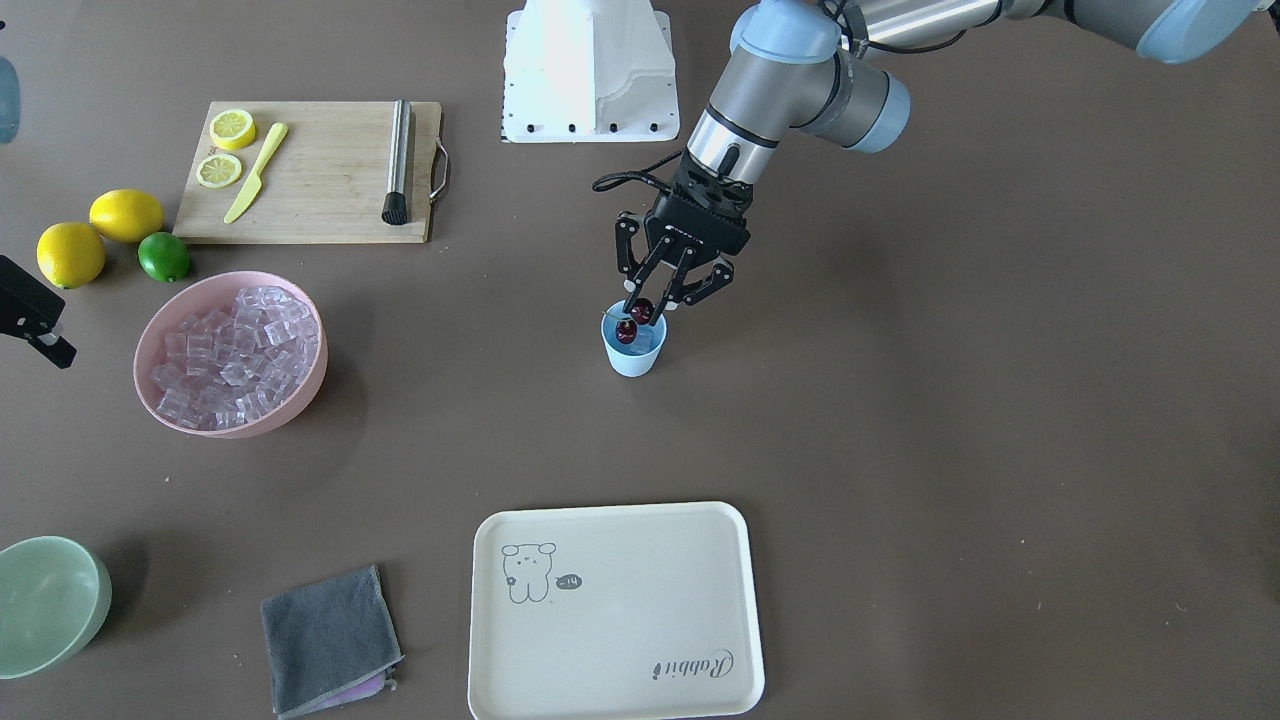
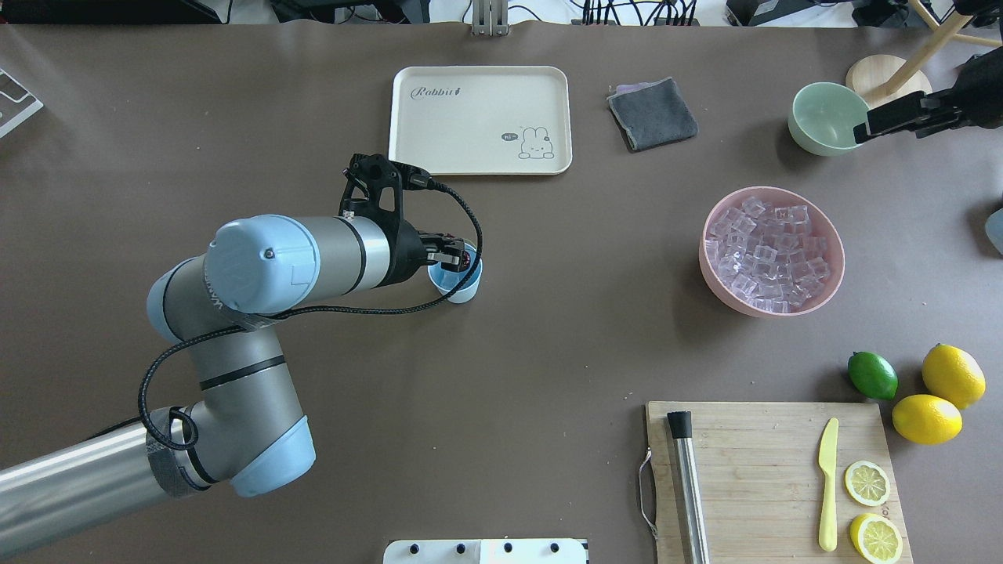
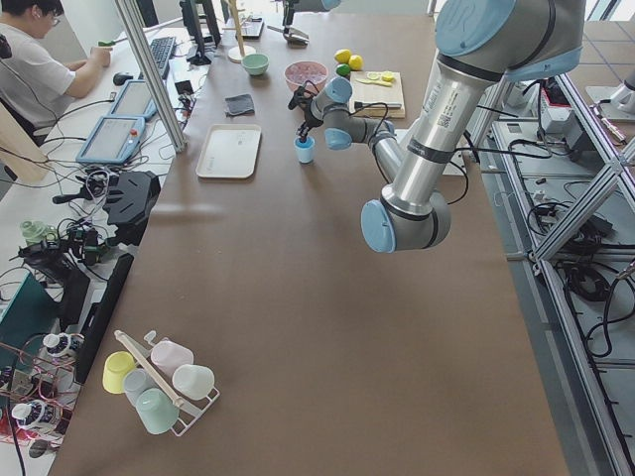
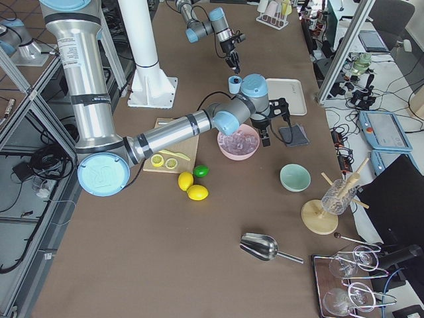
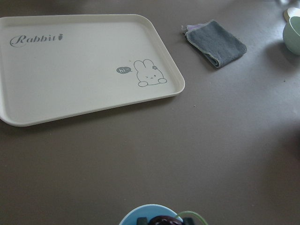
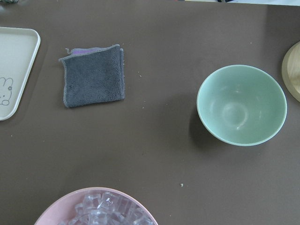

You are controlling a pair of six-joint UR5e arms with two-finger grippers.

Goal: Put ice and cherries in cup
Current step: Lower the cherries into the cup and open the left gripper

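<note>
The light-blue cup (image 1: 633, 356) stands mid-table, also in the overhead view (image 2: 464, 291). My left gripper (image 1: 646, 310) hangs right over its mouth, partly open and letting go of the dark red cherries (image 1: 627, 331), which sit at rim level. The left wrist view shows the cup's rim (image 5: 140, 213), a cherry (image 5: 161, 219) and a green stem at its bottom edge. The ice (image 1: 235, 350) fills a pink bowl (image 1: 141, 372) to the robot's right. My right gripper (image 2: 866, 131) hovers by the mint-green bowl (image 2: 823, 117). It is open.
A cream tray (image 1: 615, 610) and a grey cloth (image 1: 325, 640) lie on the operators' side of the cup. A cutting board (image 1: 320, 170) holds lemon slices, a yellow knife and a metal rod. Two lemons (image 1: 70, 255) and a lime (image 1: 163, 257) lie beside it.
</note>
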